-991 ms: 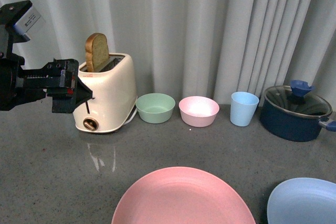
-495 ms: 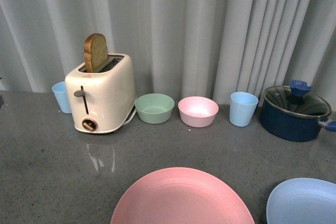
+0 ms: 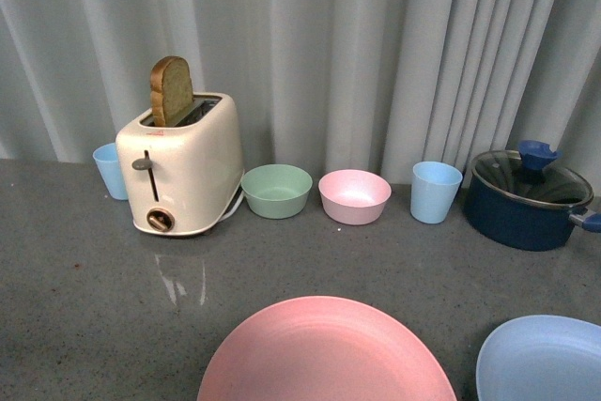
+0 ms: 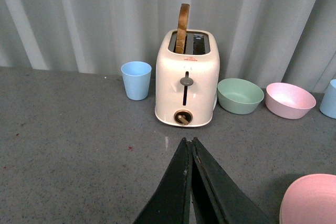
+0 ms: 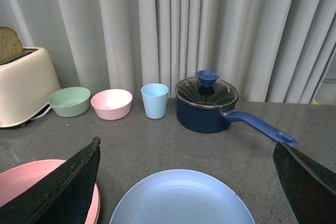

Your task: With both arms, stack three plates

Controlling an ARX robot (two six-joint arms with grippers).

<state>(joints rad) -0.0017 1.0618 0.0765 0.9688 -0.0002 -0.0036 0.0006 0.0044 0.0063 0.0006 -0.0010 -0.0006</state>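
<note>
Pink plate (image 3: 326, 349) lay flat at the near edge of the grey counter (image 3: 75, 279), apart from the light blue plate (image 3: 545, 359) to its right, while the left pincer (image 4: 189, 142), clenched on nothing, faced the toaster (image 3: 183, 176), whose small red marking was unreadable, and the right pincer (image 5: 186, 144) gaped wide near the light blue plate.

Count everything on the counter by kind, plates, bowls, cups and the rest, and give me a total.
Plates: 2, pink and light blue
Bowls: 2, green and pink
Cups: 2, both light blue
Toaster: 1
Bread slice: 1
Lidded pot: 1
Total: 9
</note>
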